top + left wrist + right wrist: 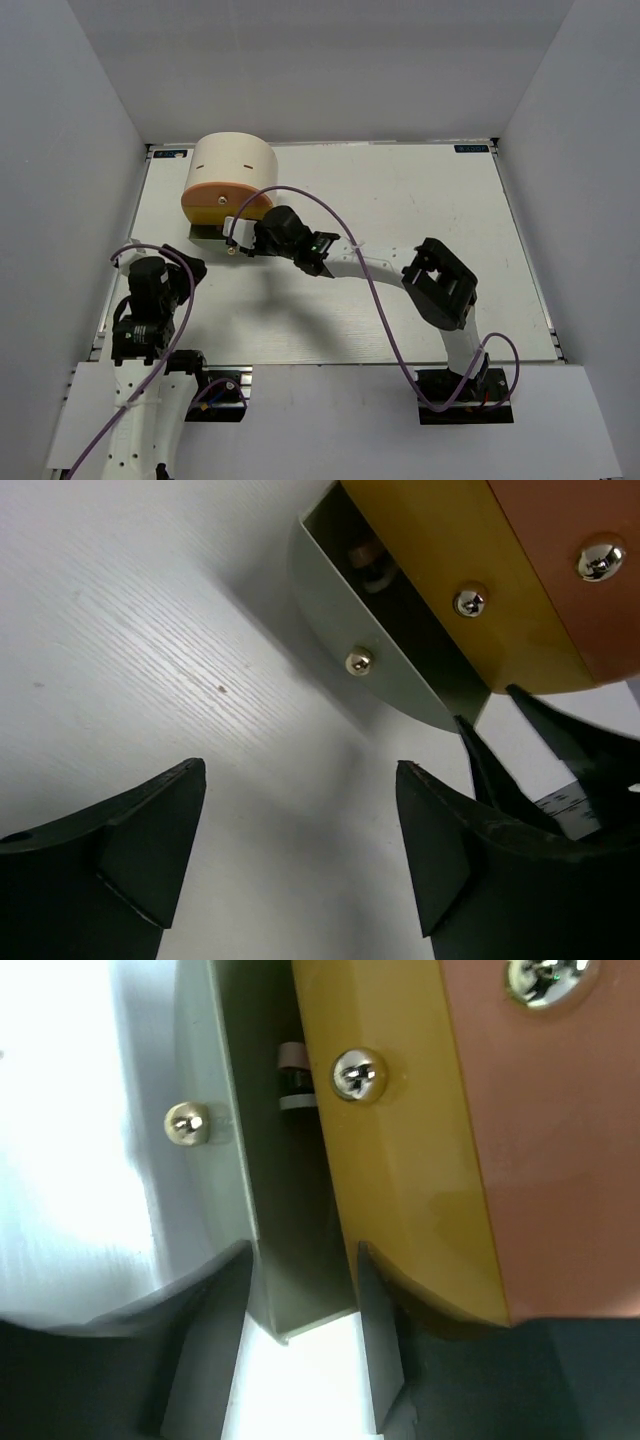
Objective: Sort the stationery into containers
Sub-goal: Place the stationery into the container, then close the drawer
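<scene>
The grey drawer (pixel 230 1190) of the cream box (pixel 233 165) sits just beyond the right gripper's (pixel 300 1280) jaws, running straight ahead, while the left gripper's (pixel 300 820) jaws gape empty nearby

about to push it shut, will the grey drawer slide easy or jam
The grey drawer looks thin-walled but stiff, so it will probably slide rather than bend. Its shiny round knob may slip if pinched. The marker inside could roll when it moves.

Marker (pixel 293 1078) in drawer (pixel 232 1180) half hidden
</scene>
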`<state>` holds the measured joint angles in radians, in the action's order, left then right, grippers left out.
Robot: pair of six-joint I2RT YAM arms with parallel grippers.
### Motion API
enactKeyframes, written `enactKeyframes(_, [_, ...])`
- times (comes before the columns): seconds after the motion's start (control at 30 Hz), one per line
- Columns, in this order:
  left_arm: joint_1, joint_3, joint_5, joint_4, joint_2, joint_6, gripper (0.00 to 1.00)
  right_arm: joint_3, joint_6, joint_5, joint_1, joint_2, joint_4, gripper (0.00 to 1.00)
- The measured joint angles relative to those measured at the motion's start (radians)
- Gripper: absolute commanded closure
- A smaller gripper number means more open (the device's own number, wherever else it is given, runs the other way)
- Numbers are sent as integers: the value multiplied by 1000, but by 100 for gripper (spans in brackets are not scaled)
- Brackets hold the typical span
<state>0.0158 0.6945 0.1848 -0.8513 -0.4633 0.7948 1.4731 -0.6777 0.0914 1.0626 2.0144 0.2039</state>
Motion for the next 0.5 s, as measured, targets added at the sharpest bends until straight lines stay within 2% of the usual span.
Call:
enactKeyframes(0.03, [0,-16,-21,18,-2,3,21,-4,5,-7,0,-8,-10,72])
enactKeyframes(0.07, [0,-35,-45,38,-7,9,31,-11,21,-19,0,-23,-28,78])
enactKeyframes(0.1, [0,-61,-72,65,-13,14,36,-17,37,-28,0,-41,-50,89])
enactKeyframes(0.13, [0,-87,-100,86,-23,21,41,-19,49,-40,-2,-60,-70,91])
enactKeyframes(0.17, [0,-115,-132,111,-36,26,48,-23,74,-57,-2,-87,-92,91])
enactKeyframes(0.2, [0,-142,-158,135,-50,32,51,-29,95,-72,-4,-114,-107,91])
enactKeyframes(0.23, [0,-174,-192,164,-70,34,52,-36,120,-90,-8,-150,-125,87])
enactKeyframes(0.33, [0,-238,-265,246,-142,37,51,-64,190,-140,-21,-257,-163,75])
enactKeyframes(0.5, [0,-288,-335,413,-263,44,42,-134,286,-182,-80,-384,-203,74])
